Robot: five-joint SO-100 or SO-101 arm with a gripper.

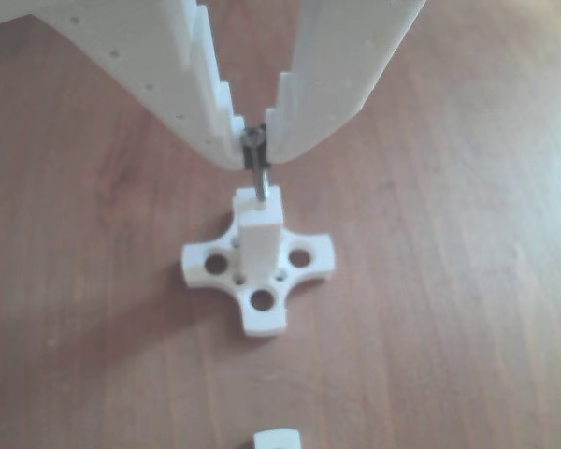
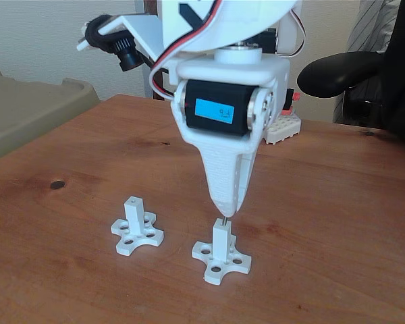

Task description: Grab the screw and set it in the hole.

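Gripper [image 1: 255, 148] jaws clamped on the screw [image 1: 258, 178] near its head; the shank hangs below the jaws, its tip at the hole [image 1: 261, 196] atop the white post [image 2: 221, 237]. Light, stiff and slippery, it is best pinched high. The fixed view adds a second post [image 2: 133, 214] beside the jaws.

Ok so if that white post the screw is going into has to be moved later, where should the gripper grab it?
Probably the upright square stem of the post, from above, once the screw and gripper are clear. Its flat opposite faces suit two fingers; the low, four-lobed base lies flat on the table and offers little to pinch.
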